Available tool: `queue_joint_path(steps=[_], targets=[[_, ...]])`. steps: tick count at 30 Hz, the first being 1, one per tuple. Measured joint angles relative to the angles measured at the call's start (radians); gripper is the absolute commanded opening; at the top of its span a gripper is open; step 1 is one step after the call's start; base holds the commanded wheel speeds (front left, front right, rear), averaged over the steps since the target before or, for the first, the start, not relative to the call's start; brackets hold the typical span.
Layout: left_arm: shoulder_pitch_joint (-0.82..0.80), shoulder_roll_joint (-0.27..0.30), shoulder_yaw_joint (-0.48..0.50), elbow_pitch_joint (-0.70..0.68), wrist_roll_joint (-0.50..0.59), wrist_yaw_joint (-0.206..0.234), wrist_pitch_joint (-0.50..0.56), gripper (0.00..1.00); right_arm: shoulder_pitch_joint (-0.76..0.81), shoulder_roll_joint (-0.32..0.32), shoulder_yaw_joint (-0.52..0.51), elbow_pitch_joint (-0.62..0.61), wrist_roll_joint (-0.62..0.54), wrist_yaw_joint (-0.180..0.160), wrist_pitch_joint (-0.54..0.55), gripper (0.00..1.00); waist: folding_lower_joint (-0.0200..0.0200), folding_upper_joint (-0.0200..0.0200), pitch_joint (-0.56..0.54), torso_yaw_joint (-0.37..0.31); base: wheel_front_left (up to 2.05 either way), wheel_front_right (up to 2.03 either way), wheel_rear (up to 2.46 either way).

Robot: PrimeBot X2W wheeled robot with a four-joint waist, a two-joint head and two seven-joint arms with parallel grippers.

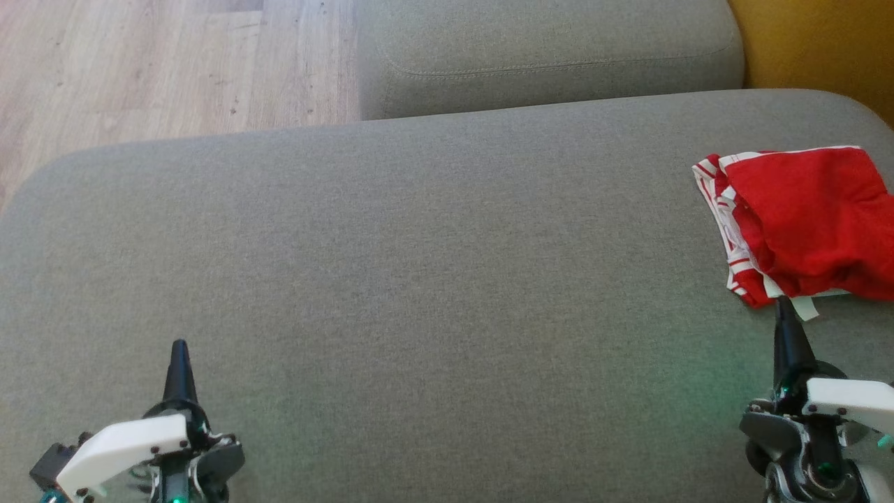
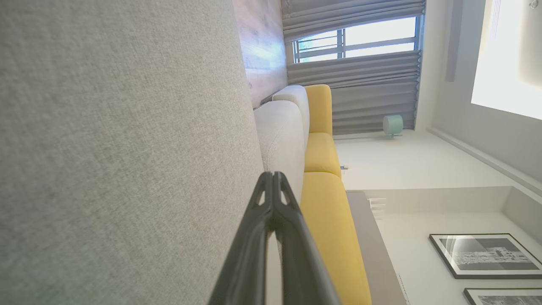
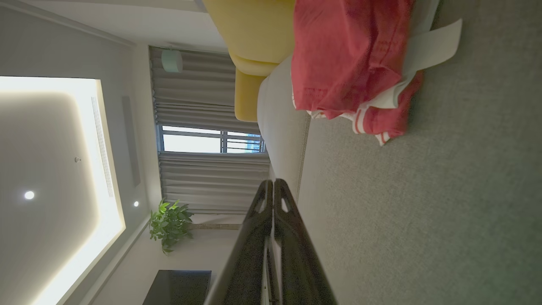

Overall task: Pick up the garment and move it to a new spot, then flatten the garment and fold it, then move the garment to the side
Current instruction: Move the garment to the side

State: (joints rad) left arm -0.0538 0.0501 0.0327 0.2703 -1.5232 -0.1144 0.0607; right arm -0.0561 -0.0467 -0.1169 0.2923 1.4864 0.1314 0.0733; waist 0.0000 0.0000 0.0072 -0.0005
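**A:** Grey fabric is seen underneath everything. What is laid out on it?

**B:** A broad cushion (image 1: 419,279) is shown, with a second cushion (image 1: 545,56) behind its far edge. Wooden floor (image 1: 140,63) is seen past the far left corner and a yellow sofa (image 1: 824,42) past the far right one.

**A:** Where is the garment found?

**B:** The garment (image 1: 810,216), red with white stripes, lies folded at the cushion's right edge. A white label (image 1: 807,307) is turned out along its near side.

**A:** How are the pincers held?

**B:** The left gripper (image 1: 180,349) is kept near the front left corner, its fingers pressed together on nothing. The right gripper (image 1: 783,307) is likewise closed and empty, pointed at the garment's near edge. In the right wrist view it is seen slightly apart from the cloth.
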Motion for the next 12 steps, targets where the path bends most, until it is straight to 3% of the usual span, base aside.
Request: queue_joint_path(steps=[12], targets=[[-0.001,0.000,0.029,0.002,-0.098,-0.010,0.032,0.00,0.000,0.000,-0.016,-0.007,0.115,0.000,0.034,0.00,0.0000,0.0000,-0.004,0.001,0.00,0.00,0.00]])
